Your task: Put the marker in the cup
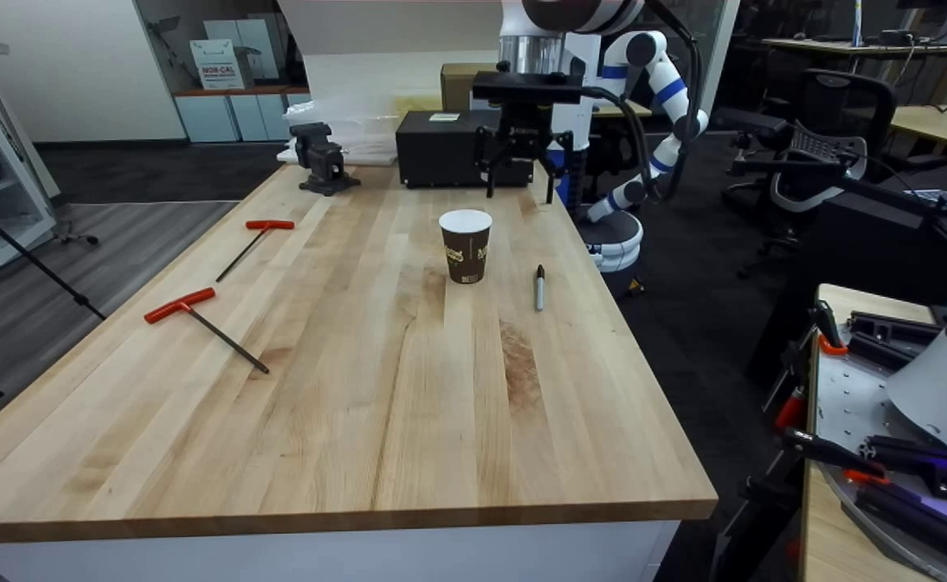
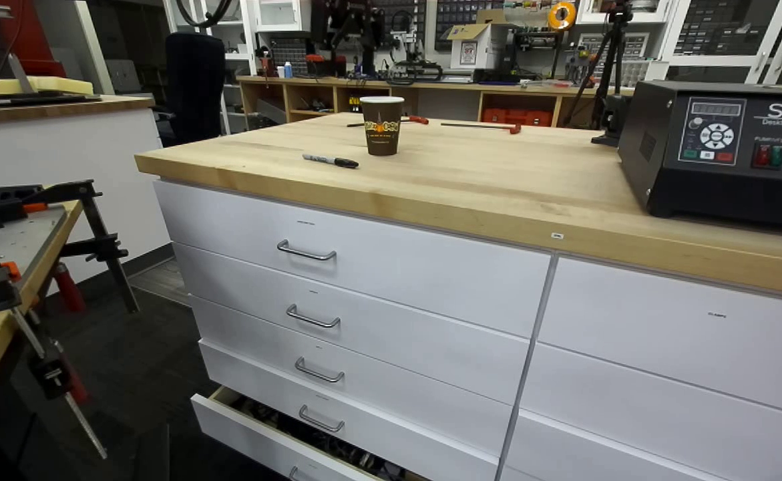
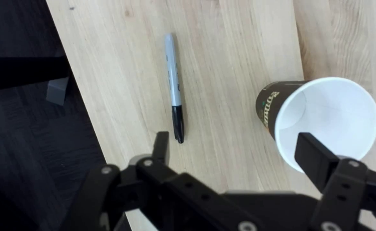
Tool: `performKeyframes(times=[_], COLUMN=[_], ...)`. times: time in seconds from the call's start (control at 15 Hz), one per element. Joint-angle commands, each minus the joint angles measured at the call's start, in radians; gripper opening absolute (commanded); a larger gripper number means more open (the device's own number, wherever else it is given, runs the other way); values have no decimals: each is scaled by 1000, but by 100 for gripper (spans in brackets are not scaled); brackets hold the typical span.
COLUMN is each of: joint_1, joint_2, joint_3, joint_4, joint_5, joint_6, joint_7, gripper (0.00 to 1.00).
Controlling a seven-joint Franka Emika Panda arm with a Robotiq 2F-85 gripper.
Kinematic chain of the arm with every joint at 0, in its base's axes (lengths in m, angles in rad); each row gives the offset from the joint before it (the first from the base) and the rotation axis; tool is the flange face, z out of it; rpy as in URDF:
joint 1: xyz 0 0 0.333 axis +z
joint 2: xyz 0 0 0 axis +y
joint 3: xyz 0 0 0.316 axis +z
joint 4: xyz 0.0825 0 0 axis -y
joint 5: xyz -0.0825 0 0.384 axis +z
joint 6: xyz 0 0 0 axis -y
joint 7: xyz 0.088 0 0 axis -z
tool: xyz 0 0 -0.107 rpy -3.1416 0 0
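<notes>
The marker (image 1: 539, 288) lies flat on the wooden table, grey with a black cap; it also shows in an exterior view (image 2: 330, 161) and in the wrist view (image 3: 174, 86). The cup (image 1: 465, 250) stands upright beside it, brown with a white rim, and is also in an exterior view (image 2: 382, 127). In the wrist view the cup (image 3: 271, 102) looks empty inside. My gripper (image 1: 520, 192) is open and empty, above the table. In the wrist view my gripper (image 3: 233, 141) has one finger near the marker's cap and the other overlapping the cup's rim in the picture.
The wooden table (image 1: 344, 420) has its side edge close to the marker. Two red-handled tools, one nearer (image 1: 190, 303) and one farther (image 1: 269, 225), lie on the table. A black box (image 1: 441, 145) and a small vise (image 1: 323, 158) stand at its far end.
</notes>
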Motion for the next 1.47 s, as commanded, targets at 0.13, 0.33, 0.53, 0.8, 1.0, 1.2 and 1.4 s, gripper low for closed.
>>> performKeyframes(times=[0.13,0.33,0.53,0.8,1.0,1.2,1.4], joint_1=[12,10,6,11,15,10,15], joint_2=[-25,-20,-3,49,90,117,141], joint_3=[-1,-7,-21,-50,-61,-62,-64], joint_4=[-98,-145,-172,-167,-146,-131,-115], joint_5=[48,61,45,15,16,28,28], joint_6=[14,63,122,216,253,265,268], joint_7=[50,54,59,78,69,50,54], gripper=[100,100,100,100,100,100,72])
